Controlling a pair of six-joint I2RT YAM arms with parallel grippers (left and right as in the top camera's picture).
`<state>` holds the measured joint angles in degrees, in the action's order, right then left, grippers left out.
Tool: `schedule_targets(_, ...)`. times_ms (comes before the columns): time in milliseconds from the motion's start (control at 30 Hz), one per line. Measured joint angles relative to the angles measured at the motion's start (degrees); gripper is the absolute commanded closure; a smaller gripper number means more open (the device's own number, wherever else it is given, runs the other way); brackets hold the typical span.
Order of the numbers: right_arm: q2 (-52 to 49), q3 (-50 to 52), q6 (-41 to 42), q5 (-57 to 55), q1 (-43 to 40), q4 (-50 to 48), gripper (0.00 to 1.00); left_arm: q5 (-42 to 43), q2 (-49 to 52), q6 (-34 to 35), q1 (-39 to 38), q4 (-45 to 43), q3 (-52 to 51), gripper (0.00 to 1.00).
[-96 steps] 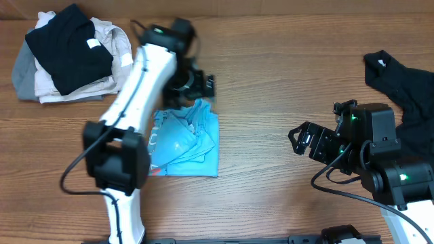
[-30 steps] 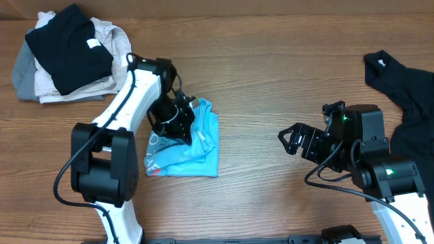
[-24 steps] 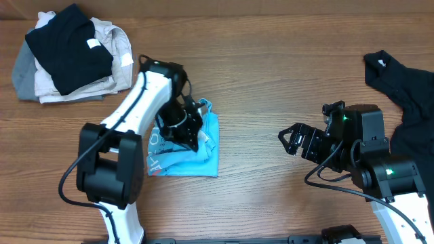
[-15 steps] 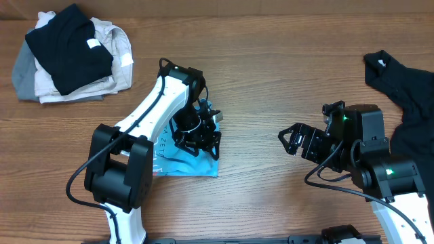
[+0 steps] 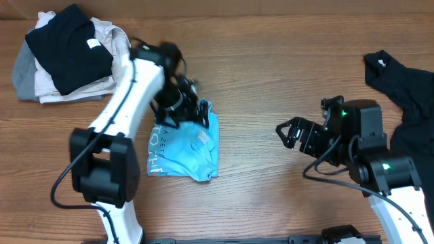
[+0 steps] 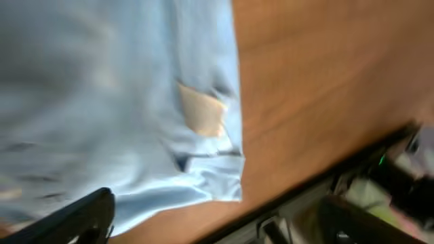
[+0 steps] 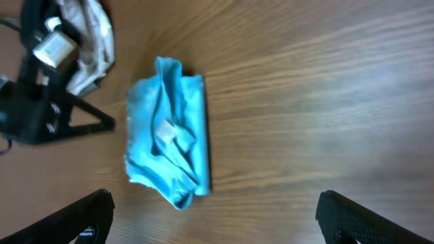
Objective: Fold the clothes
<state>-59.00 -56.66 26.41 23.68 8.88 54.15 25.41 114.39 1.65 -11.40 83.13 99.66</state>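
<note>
My overhead camera looks straight down on the tabletop (image 5: 271,81) from well above, with the light blue T-shirt (image 5: 186,146) lying left of the picture's centre. The left wrist camera hangs very close over that T-shirt and is blurred, so cloth fills about the left half of its picture and bare tabletop shows only beyond the shirt's edge. The right wrist camera views it from farther off, slanting down on the whole T-shirt, which all three views share.
</note>
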Motion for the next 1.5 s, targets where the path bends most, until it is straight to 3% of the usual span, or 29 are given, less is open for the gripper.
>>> schedule_targets(167, -5.6, 1.6, 0.5, 5.3, 2.0, -7.8, 0.16, -0.2, -0.7, 6.1, 7.8, -0.8, 2.1, 0.0)
schedule_targets(300, -12.1, 1.8, 1.4, 7.4, 9.4, -17.0, 0.25, -1.0, -0.7, 8.4, 13.3, 0.3, 2.1, 0.0)
schedule_targets(533, -26.5, 1.9, 4.2, 6.3, 22.8, -30.5, 0.25, -9.4, -0.7, 11.3, 16.9, 2.0, 2.1, 0.0)
schedule_targets(667, -34.5, 2.0, 4.8, 5.4, 23.8, -38.1, 0.33, -13.3, -0.7, 12.0, 17.8, 2.5, 2.1, 0.0)
schedule_targets(867, -42.2, 2.1, 5.1, 5.5, 24.1, -49.6, 0.33, -15.6, -0.7, 12.0, 17.9, 1.5, 1.7, 0.0)
schedule_targets(1500, -44.6, 2.1, 5.1, 2.7, 27.4, -52.8, 0.4, -16.3, -0.7, 12.2, 17.9, -3.0, -4.8, 0.0)
